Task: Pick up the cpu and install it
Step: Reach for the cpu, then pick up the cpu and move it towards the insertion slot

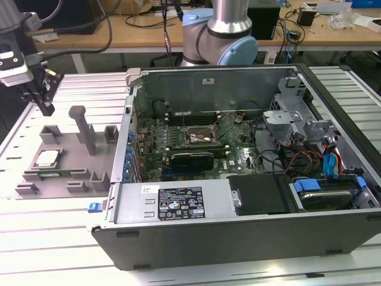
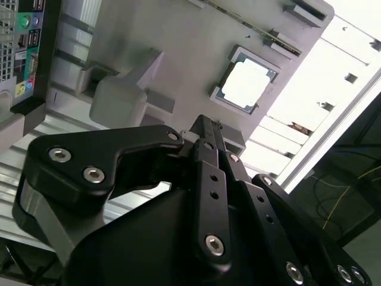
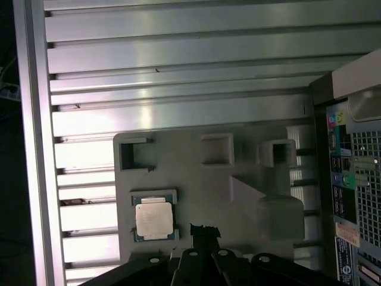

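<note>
The cpu (image 1: 47, 158) is a small silvery square chip lying flat in a recess of the grey plastic tray (image 1: 65, 179), at the exterior view's left. It shows in both wrist views (image 2: 247, 83) (image 3: 153, 218). My gripper (image 1: 46, 108) hangs in the air above the far side of the tray, apart from the cpu. Its black fingers (image 2: 205, 143) are pressed together into one tip (image 3: 204, 231), with nothing between them. The square black socket (image 1: 199, 140) with its metal frame sits on the motherboard inside the open computer case (image 1: 178, 205).
The tray carries several blocky posts, the tallest (image 1: 83, 128) between the cpu and the case wall. The case's rear port panel (image 3: 348, 179) stands beside the tray. Cables and drive bays (image 1: 321, 161) crowd the case's right side. The table (image 1: 53, 238) is ribbed aluminium.
</note>
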`<state>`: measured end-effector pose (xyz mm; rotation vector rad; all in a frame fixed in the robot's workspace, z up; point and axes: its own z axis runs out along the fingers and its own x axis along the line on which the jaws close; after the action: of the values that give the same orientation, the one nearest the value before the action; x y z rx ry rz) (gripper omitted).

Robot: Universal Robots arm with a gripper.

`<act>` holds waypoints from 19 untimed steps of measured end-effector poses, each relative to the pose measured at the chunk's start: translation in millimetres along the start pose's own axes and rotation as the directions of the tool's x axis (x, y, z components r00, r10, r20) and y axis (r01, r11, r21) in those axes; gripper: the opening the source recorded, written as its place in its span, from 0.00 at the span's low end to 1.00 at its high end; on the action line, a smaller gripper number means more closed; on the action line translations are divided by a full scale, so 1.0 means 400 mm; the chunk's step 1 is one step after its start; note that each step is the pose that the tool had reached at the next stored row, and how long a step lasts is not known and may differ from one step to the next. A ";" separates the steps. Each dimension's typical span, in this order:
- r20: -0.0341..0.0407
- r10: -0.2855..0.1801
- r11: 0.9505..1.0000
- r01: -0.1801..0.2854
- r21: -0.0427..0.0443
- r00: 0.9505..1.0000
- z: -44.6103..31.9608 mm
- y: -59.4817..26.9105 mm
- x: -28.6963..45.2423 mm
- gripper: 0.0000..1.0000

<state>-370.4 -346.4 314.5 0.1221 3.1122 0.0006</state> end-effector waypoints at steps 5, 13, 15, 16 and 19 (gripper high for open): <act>0.000 0.000 1.000 0.000 0.001 1.000 0.005 0.000 0.003 0.11; 0.000 0.000 1.000 0.000 0.001 1.000 0.006 0.000 0.003 0.11; 0.000 0.000 1.000 0.000 0.001 1.000 0.006 0.000 0.003 0.11; 0.000 0.000 1.000 0.000 0.001 1.000 0.006 0.000 0.003 0.11; 0.000 0.000 1.000 0.000 0.000 1.000 0.007 0.000 0.006 0.11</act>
<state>-372.6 -346.4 311.7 0.1223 3.1123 -0.0001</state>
